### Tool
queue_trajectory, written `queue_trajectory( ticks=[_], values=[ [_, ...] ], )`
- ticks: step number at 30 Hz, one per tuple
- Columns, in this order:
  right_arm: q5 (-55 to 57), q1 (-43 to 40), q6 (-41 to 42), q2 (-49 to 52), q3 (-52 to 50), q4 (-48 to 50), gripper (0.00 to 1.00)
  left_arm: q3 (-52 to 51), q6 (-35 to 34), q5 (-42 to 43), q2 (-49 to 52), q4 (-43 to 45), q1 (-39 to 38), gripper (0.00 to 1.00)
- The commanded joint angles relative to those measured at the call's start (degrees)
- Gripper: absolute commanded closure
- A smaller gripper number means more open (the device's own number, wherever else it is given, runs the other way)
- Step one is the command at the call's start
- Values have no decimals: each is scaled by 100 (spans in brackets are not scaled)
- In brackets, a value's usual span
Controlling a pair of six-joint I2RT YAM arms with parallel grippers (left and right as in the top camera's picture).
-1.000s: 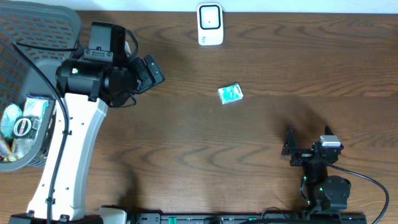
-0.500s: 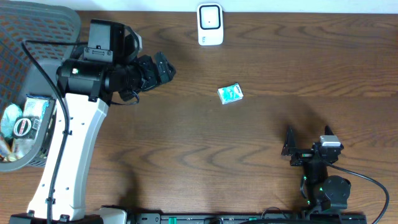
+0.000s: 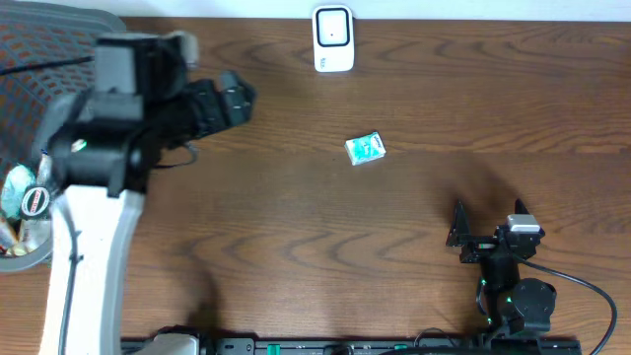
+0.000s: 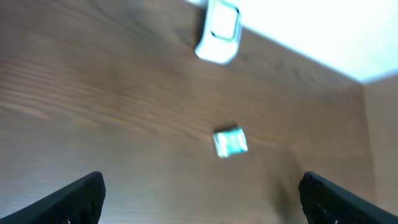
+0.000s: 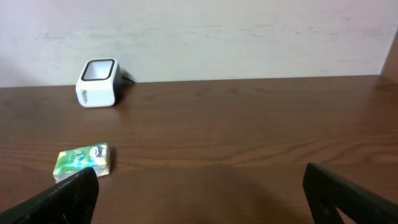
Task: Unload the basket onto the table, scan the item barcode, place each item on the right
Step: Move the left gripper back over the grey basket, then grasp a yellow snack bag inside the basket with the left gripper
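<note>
On the dark wooden table (image 3: 296, 247), we see a small green-and-white packet (image 3: 366, 149) lying flat near the middle, well apart from both arms. Its printing is too small for us to read. A white barcode scanner (image 3: 333, 39) stands at the far edge, beyond the packet. The left gripper (image 3: 235, 99) hangs above the table to the left of the scanner, its fingers spread wide and empty. The right gripper (image 5: 202, 190) sits low at the near edge, likewise spread and empty. A grey mesh basket (image 3: 30, 49) of packaged goods stands at the far left; we cannot read their labels.
</note>
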Motion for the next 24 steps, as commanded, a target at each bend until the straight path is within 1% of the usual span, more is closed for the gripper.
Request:
queue_trajectory(
  ticks=[1, 5, 9, 14, 18, 22, 24],
  values=[
    [7, -24, 17, -7, -9, -22, 1, 127, 101, -323, -337, -24, 490, 2],
    [4, -24, 15, -7, -9, -22, 1, 127, 98, -328, -605, 28, 1252, 2],
    [4, -24, 15, -7, -9, -22, 1, 127, 94, -328, -669, -31, 2210, 2],
    [7, -24, 17, -7, -9, -22, 1, 127, 96, -330, -487, -50, 3587, 3],
    [7, -24, 17, -7, -9, -22, 1, 127, 74, -321, -238, -120, 4503, 2],
    [4, -24, 15, -7, -9, -22, 1, 127, 170, -330, 70, -181, 4964, 2],
    [4, -24, 17, -7, -9, -22, 1, 125, 496, -354, 240, -190, 5012, 2]
  ],
)
